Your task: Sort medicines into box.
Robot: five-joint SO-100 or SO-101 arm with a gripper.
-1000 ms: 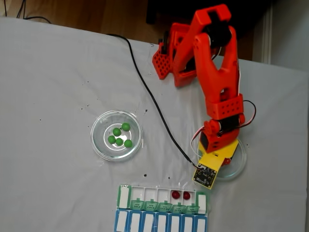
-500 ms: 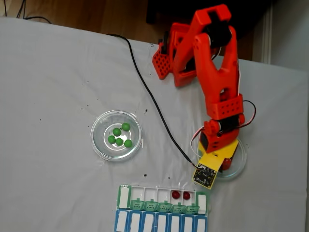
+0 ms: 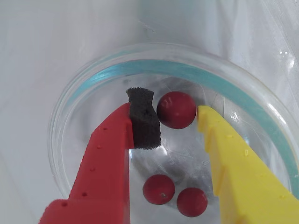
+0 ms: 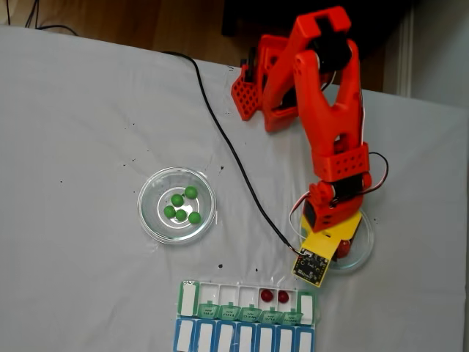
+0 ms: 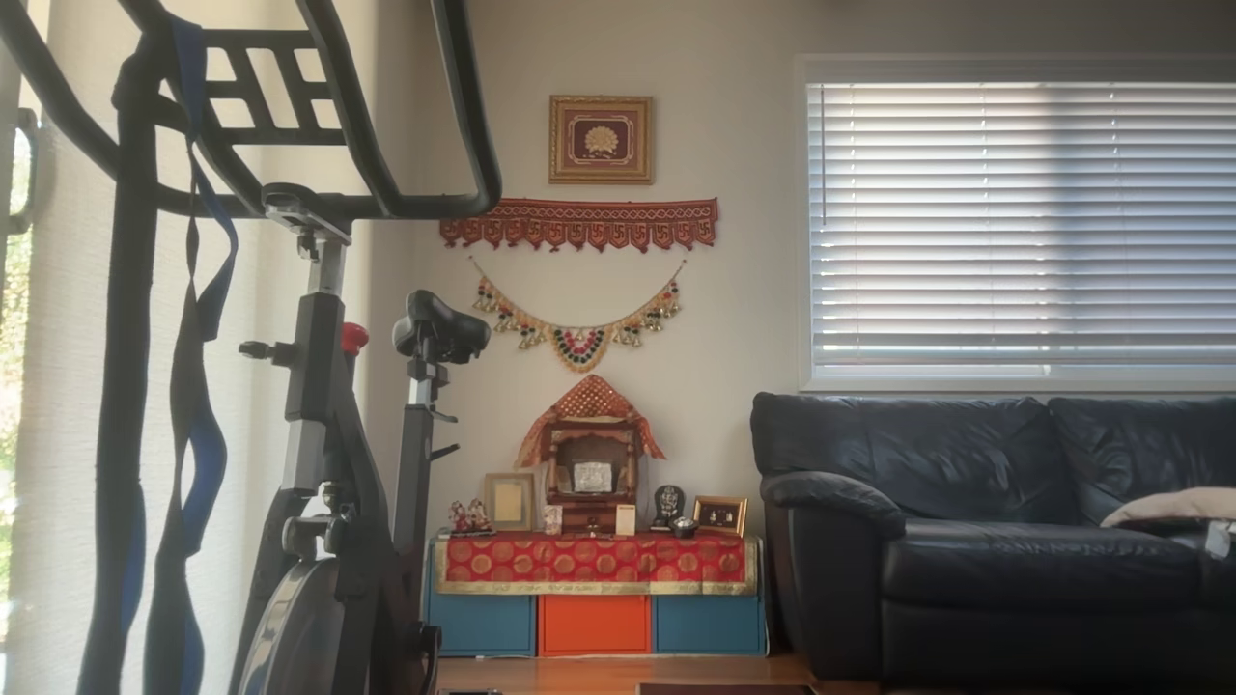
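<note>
No displacement of the arm, dishes or pill organiser was recorded across the fixed-view frames; every position matched the earlier ones.

Wrist view: the gripper [image 3: 177,119] was lowered into a clear glass dish [image 3: 88,86] holding three dark red balls. Jaws were apart, with one red ball [image 3: 176,110] bracketed between them. The black foam pad [image 3: 144,119] on the red finger [image 3: 105,168] was seen just beside or touching the ball's left side; a thin gap appeared to remain between the ball and the yellow finger [image 3: 233,163]. Whether the ball was pinched could not be told. Two further red balls [image 3: 159,189] [image 3: 192,201] were seen lying on the dish floor nearer the camera.

Fixed view: the orange arm [image 4: 330,125] was reached down over the right-hand dish [image 4: 362,249]. Five green balls [image 4: 181,205] were noted in the left-hand glass dish [image 4: 150,194]. Two red balls [image 4: 274,296] were noted in two neighbouring open compartments, one in each, of the green-lidded pill organiser [image 4: 248,301], with the blue-lidded row [image 4: 242,339] touching its near side.
</note>
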